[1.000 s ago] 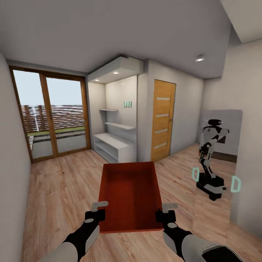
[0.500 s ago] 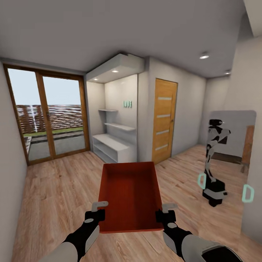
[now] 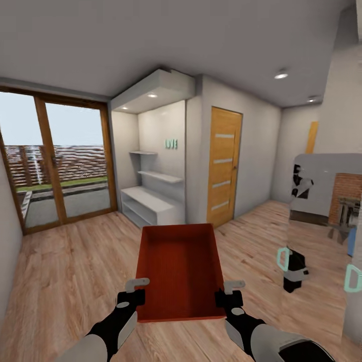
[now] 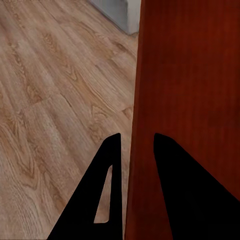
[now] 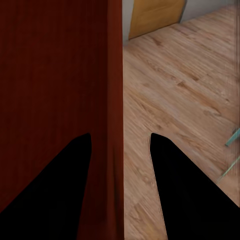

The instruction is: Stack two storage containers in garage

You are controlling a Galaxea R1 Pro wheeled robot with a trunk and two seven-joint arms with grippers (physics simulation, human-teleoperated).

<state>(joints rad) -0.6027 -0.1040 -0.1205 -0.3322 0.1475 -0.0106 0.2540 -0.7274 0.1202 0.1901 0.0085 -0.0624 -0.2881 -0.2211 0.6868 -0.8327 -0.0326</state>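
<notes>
Both arms forward, level. Left gripper (image 3: 131, 297) and right gripper (image 3: 229, 299) clamp side walls of storage container (image 3: 180, 269) between them. Head view adds wooden door (image 3: 222, 166) ahead.

Orange-red topless storage container (image 3: 181, 269), level, long axis pointing away, above light wood-plank floor (image 3: 75, 266)

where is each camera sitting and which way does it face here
Head view: on the robot's head, facing forward and down across the wood floor toward the white shelf unit and wooden door; both forearms hold the storage container.
Left wrist view: on the left arm, looking along the left tool astride the container's wall.
Right wrist view: on the right arm, along the right tool, likewise astride a wall.
Every view shares the container and floor.
</notes>
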